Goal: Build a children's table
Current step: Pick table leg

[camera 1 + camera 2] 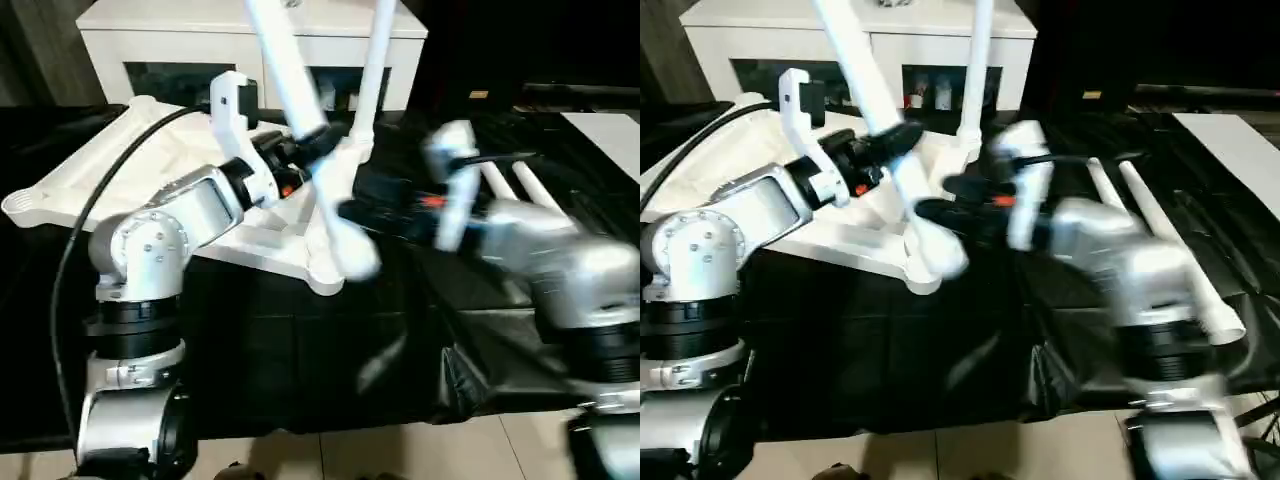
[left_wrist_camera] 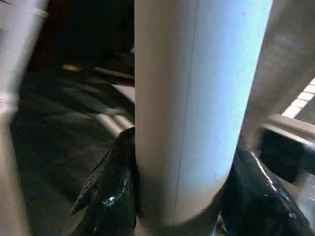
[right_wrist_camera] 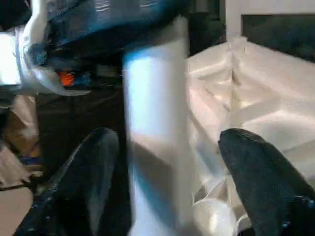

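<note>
My left gripper is clamped on the tilted leg, which I judge keeps its thick lower end aimed at the near-right corner socket of the upturned tabletop; another leg already stands upright at the far right corner. My right gripper straddles the same leg lower down, fingers apart and off it. The left wrist view confirms contact; the head views show two spare legs lying to the right.
</note>
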Controlling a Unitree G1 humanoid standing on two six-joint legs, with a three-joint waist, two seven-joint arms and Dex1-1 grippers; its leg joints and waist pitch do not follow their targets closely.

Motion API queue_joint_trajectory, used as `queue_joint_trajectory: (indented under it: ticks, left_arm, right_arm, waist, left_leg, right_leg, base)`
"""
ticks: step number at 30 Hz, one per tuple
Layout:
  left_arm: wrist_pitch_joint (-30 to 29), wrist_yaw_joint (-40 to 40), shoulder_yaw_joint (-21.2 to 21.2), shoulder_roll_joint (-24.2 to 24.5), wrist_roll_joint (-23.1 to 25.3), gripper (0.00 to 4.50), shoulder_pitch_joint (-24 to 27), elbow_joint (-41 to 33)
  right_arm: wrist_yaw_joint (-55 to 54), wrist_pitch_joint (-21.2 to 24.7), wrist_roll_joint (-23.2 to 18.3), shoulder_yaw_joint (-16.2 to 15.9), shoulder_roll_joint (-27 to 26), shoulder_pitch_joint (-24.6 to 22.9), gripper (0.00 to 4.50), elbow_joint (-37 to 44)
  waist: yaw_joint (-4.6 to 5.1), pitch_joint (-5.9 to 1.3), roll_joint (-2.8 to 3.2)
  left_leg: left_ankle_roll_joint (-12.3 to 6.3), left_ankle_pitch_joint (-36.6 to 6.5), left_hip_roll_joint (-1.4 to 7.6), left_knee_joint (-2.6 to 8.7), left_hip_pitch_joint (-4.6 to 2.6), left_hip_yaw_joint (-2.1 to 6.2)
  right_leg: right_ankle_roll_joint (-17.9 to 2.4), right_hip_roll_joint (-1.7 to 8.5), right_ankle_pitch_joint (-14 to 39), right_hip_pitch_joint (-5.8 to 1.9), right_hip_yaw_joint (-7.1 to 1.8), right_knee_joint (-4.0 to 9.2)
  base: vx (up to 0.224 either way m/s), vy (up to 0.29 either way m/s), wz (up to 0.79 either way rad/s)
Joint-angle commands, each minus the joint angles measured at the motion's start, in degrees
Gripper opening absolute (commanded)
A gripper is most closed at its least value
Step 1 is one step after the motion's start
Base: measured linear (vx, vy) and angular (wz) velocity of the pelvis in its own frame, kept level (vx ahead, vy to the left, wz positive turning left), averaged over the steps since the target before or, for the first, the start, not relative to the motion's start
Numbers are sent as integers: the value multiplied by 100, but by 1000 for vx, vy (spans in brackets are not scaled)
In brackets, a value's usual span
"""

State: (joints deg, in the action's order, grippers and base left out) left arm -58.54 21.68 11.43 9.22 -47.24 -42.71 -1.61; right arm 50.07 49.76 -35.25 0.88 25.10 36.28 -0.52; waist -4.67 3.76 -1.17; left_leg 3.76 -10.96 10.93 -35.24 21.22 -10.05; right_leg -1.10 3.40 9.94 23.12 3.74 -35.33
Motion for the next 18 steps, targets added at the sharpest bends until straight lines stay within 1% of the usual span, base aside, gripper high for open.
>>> queue_joint_trajectory:
  ticks: [1,2,4,5,6,7,9,11,13,18]
  left_arm:
    - [-122,149,30,84,-171,185,-169,-155]
    - [-159,210,27,114,-205,185,-201,-151]
    - [-221,351,23,174,-276,185,-288,-101]
    - [-254,438,27,206,-325,185,-348,-58]
    - [-275,478,30,216,-359,185,-382,-31]
    - [-275,478,30,216,-359,185,-382,-31]
    - [-303,549,0,231,-432,185,-428,-5]
    - [-311,568,-6,234,-459,185,-430,-5]
    - [-328,624,-45,262,-489,185,-417,-37]
    - [-345,759,-104,302,-519,185,-403,-84]
  right_arm:
    - [73,212,-176,138,66,90,388,-23]
    - [121,289,-243,182,120,112,392,-51]
    - [198,508,-376,212,234,161,392,-67]
    - [244,671,-456,221,304,197,392,-70]
    - [274,781,-486,213,338,217,392,-69]
    - [274,781,-486,213,338,217,392,-69]
    - [337,951,-523,125,377,230,392,-43]
    - [345,977,-529,100,383,228,392,-39]
    - [355,1016,-543,58,391,227,392,-40]
    - [398,1057,-543,-82,364,276,392,-80]
  waist:
    - [-20,-453,-21]
    - [-13,-448,-30]
    - [-20,-450,-25]
    - [-16,-448,-20]
    - [-33,-450,-16]
    - [-34,-453,-17]
    - [-41,-453,-17]
    - [-48,-458,-30]
    - [-51,-462,-29]
    - [-54,-455,-22]
  left_leg:
    - [-100,-517,171,357,-68,40]
    - [-99,-536,168,358,-64,38]
    - [-89,-536,171,358,-73,42]
    - [-89,-528,167,358,-77,44]
    - [-70,-509,178,356,-82,42]
    - [-62,-506,177,357,-72,48]
    - [-46,-504,178,354,-71,46]
    - [-44,-462,179,355,-63,45]
    - [-44,-425,178,351,-59,43]
    - [2,-501,181,359,-66,47]
  right_leg:
    - [-1171,411,957,-347,-279,363]
    - [-1140,403,1020,-345,-278,376]
    - [-1100,409,1114,-342,-275,387]
    - [-1096,393,1124,-340,-274,387]
    - [-1099,398,1099,-330,-276,383]
    - [-1107,399,1083,-339,-272,376]
    - [-1108,409,1058,-338,-273,377]
    - [-1126,411,989,-346,-274,367]
    - [-1137,410,918,-346,-274,360]
    - [-1090,413,1078,-342,-271,376]
  base:
    - [0,0,0]
    - [0,0,0]
    - [0,0,0]
    - [0,0,0]
    - [0,0,0]
    - [0,0,0]
    - [0,0,0]
    - [0,0,0]
    - [0,0,0]
    - [0,0,0]
